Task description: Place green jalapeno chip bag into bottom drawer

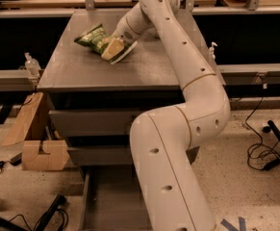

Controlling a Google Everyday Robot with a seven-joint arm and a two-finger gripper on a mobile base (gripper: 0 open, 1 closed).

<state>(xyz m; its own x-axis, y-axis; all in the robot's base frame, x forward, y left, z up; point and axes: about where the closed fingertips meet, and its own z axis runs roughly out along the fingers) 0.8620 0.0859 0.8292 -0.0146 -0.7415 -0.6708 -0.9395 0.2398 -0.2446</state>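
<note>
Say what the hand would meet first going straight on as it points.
Probably the green jalapeno chip bag: the hand, low over the cabinet top, points straight at it; whether they already touch is unclear.
</note>
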